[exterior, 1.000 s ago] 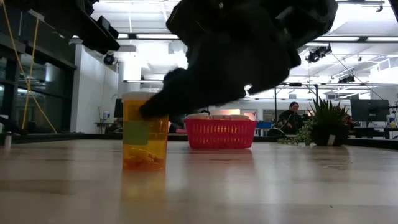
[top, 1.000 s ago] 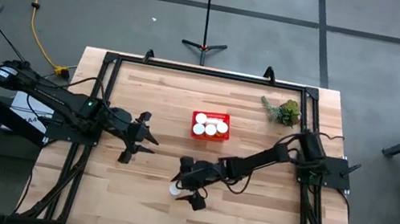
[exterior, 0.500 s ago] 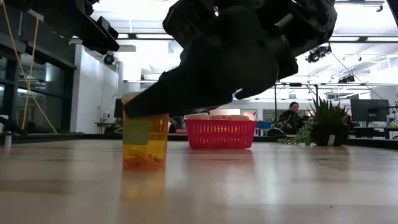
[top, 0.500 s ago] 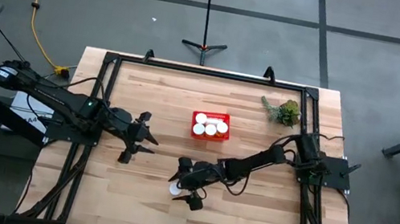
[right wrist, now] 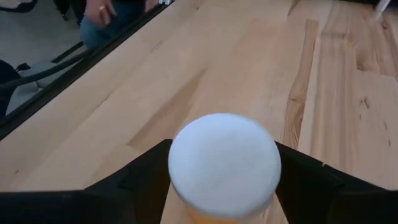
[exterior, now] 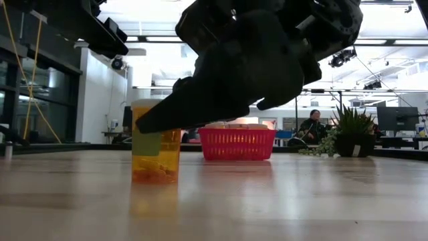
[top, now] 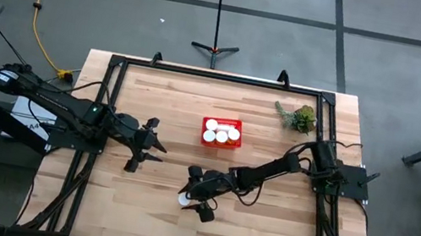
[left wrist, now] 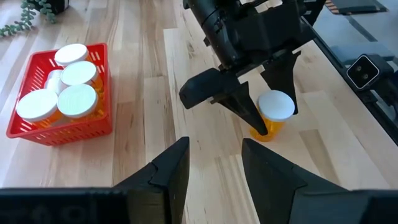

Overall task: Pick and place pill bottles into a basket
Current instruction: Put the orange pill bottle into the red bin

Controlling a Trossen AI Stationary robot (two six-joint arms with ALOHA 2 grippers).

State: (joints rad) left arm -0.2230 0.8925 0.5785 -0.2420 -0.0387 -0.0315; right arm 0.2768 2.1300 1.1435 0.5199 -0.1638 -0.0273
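My right gripper (top: pixel 190 199) straddles one white-capped amber pill bottle (left wrist: pixel 271 115) standing on the wooden table (top: pixel 260 229), fingers spread wide either side; the red basket (top: pixel 221 131) holds other bottles (left wrist: pixel 77 101); my left gripper (top: pixel 156 147) waits, fingers parted.

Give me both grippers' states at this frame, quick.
Left gripper: open, empty, waiting left of the red basket.
Right gripper: open, fingers straddling the last orange pill bottle standing on the table, not yet closed on it.
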